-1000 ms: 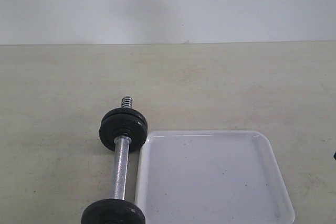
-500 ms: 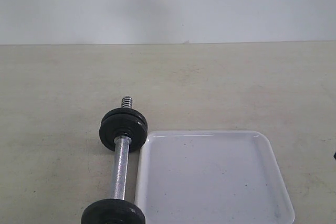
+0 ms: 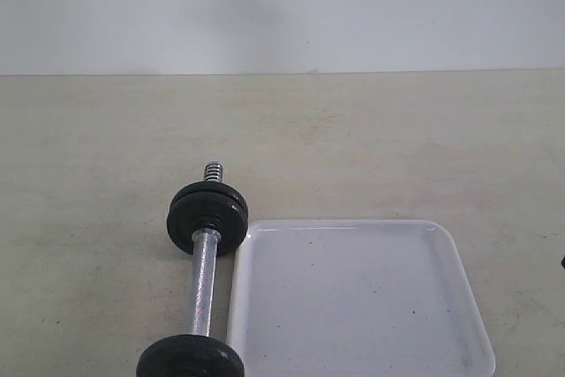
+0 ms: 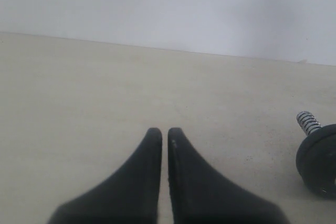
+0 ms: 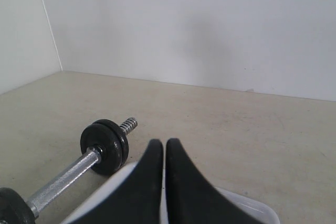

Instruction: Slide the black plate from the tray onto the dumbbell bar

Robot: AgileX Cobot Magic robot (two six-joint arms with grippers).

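Note:
The dumbbell bar lies on the table just left of the white tray, which holds nothing. Two black plates sit pressed together on the bar's far end, with the threaded tip poking out beyond them. Another black disc is on the near end. My left gripper is shut and empty above bare table, the far plates off to its side. My right gripper is shut and empty over the tray, beside the bar. Neither gripper shows in the exterior view.
A beige tabletop runs back to a plain white wall. In the right wrist view a second wall meets it at a corner.

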